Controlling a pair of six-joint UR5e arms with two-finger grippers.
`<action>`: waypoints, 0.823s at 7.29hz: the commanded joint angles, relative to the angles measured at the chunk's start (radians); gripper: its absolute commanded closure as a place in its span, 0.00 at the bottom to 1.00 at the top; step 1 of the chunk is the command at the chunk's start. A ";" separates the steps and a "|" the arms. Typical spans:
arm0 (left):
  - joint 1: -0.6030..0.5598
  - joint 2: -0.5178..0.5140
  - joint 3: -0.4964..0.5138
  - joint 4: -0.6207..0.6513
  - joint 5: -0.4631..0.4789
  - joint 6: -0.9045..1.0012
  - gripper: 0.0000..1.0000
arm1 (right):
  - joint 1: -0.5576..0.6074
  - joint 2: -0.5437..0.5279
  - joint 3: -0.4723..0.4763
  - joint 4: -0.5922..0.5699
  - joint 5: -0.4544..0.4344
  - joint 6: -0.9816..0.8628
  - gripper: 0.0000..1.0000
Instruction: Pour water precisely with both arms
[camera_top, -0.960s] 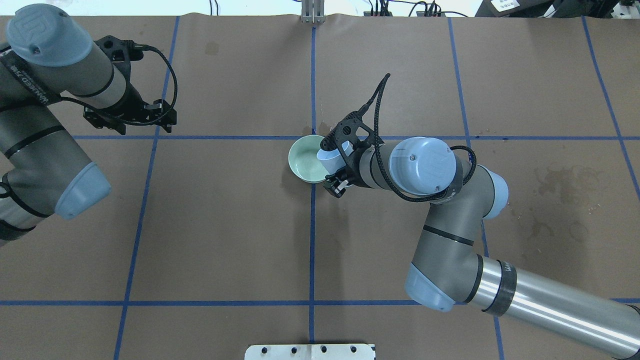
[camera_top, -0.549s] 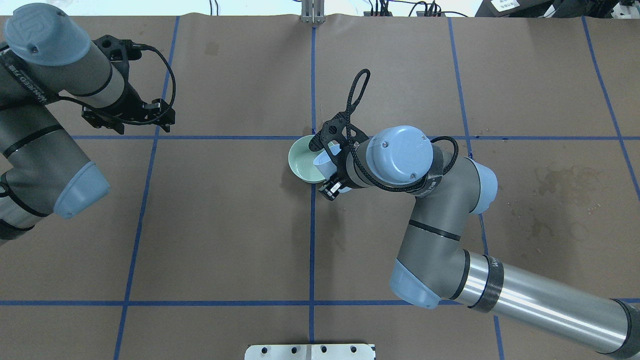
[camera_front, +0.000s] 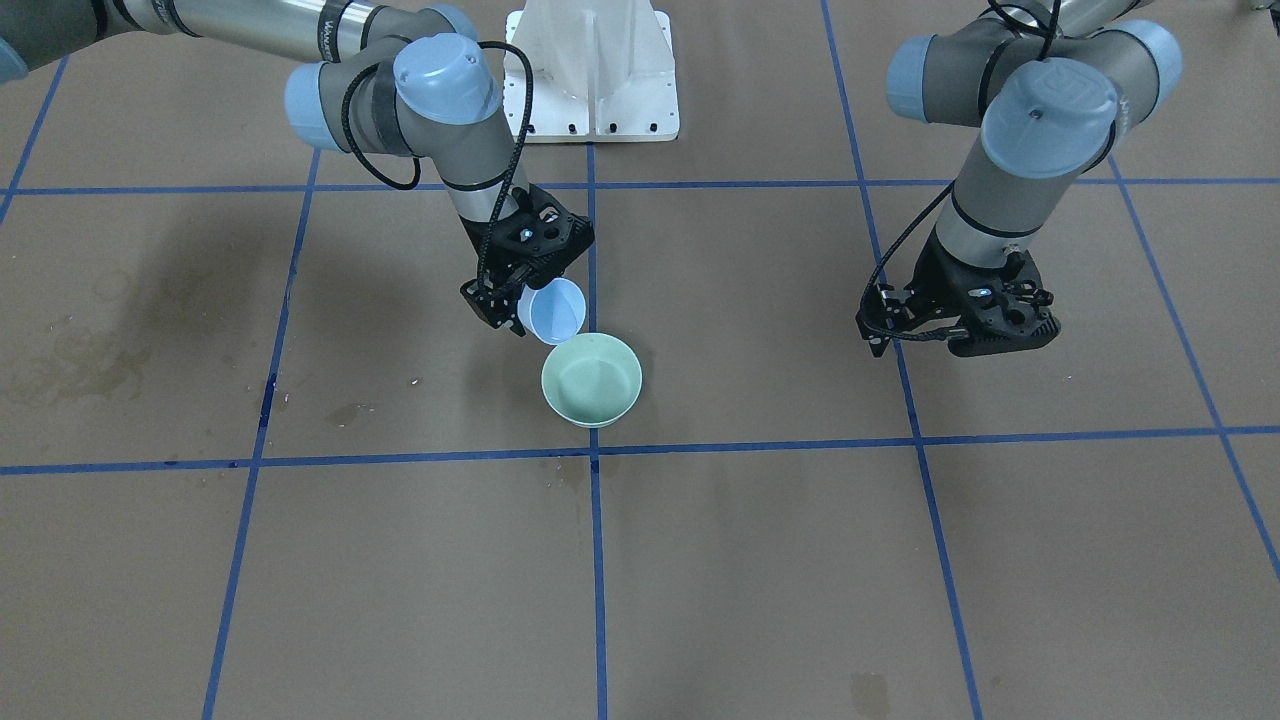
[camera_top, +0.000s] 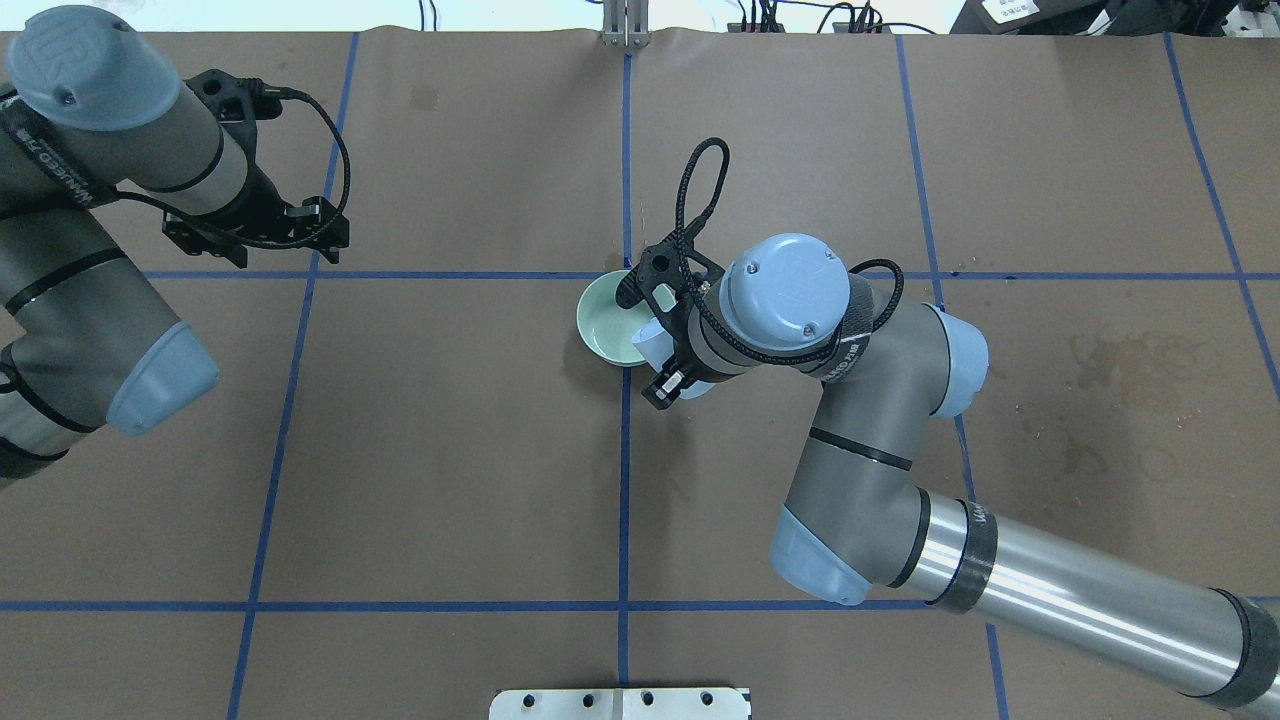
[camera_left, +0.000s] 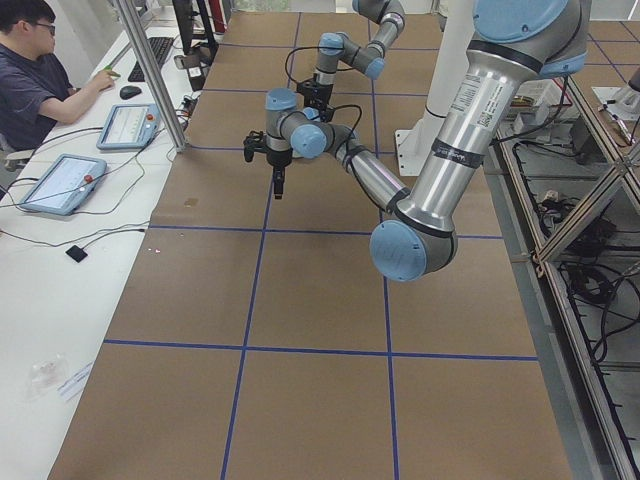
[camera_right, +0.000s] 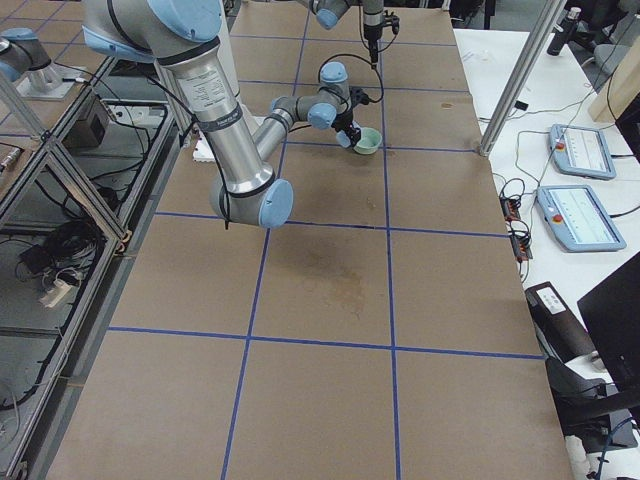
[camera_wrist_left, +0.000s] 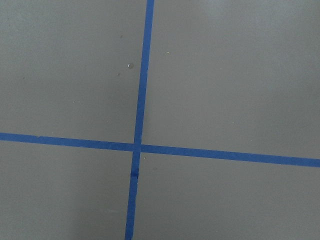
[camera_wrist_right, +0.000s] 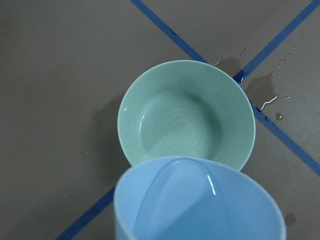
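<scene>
My right gripper (camera_top: 668, 345) is shut on a light blue cup (camera_front: 553, 310). It holds the cup tilted over the near rim of a pale green bowl (camera_front: 592, 380), which stands by the centre tape crossing. In the right wrist view the cup's mouth (camera_wrist_right: 200, 207) fills the bottom, with the bowl (camera_wrist_right: 185, 115) just beyond it. Water glints inside the cup (camera_wrist_right: 213, 186). I see no stream. My left gripper (camera_top: 255, 232) hovers empty over a tape crossing at the far left. Its fingers are wide open.
A small shiny pool of water (camera_wrist_right: 264, 95) lies on the brown paper beside the bowl, at the blue tape. Dull stains (camera_top: 1120, 360) mark the paper on the right. The white pedestal (camera_front: 597, 70) stands at the robot's base.
My right wrist has rolled and shifted left, which tips the blue cup further over the bowl. The left arm has hardly moved.
</scene>
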 joint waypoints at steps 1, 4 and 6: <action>0.000 0.001 0.000 0.000 0.002 0.000 0.00 | 0.008 0.047 -0.021 -0.101 0.039 -0.046 1.00; 0.000 0.001 0.002 0.000 0.000 0.000 0.00 | 0.026 0.085 -0.073 -0.142 0.082 -0.052 1.00; 0.000 0.003 0.002 0.000 0.000 0.000 0.00 | 0.051 0.133 -0.143 -0.144 0.137 -0.058 1.00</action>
